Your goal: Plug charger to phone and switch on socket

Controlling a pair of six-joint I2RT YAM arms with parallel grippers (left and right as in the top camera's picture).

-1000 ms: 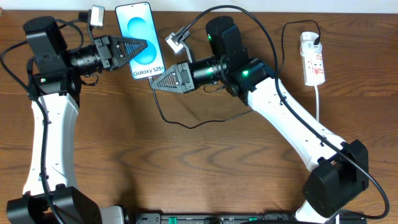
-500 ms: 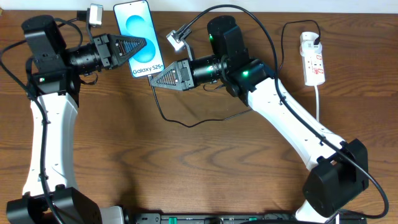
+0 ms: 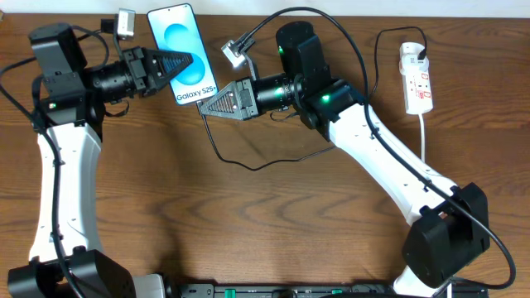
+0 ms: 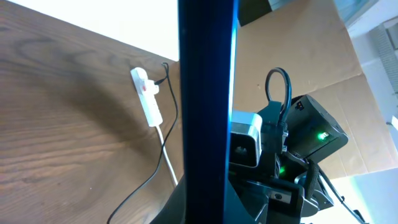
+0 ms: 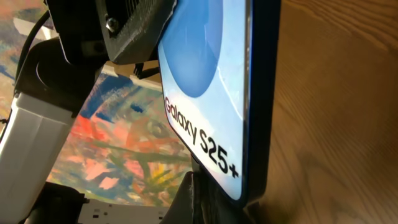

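Over the far left of the table (image 3: 207,232), your left end effector (image 3: 189,60) is clamped across the phone (image 3: 172,29). It holds the phone screen-up, with the bottom edge aimed at the other arm. Over the last second it has drawn the phone a little to the left and turned it further. The right end effector (image 3: 209,108) is clenched just off that bottom edge and has crept up toward it. The charger (image 3: 248,166) cable trails from its tip, so it looks to be pinching the plug end, though the plug itself is hidden. The gap has narrowed, but you can't yet call the plug seated. Well off to the right, the socket (image 3: 416,79) lies apart from both arms, and its switch is probably your last step.
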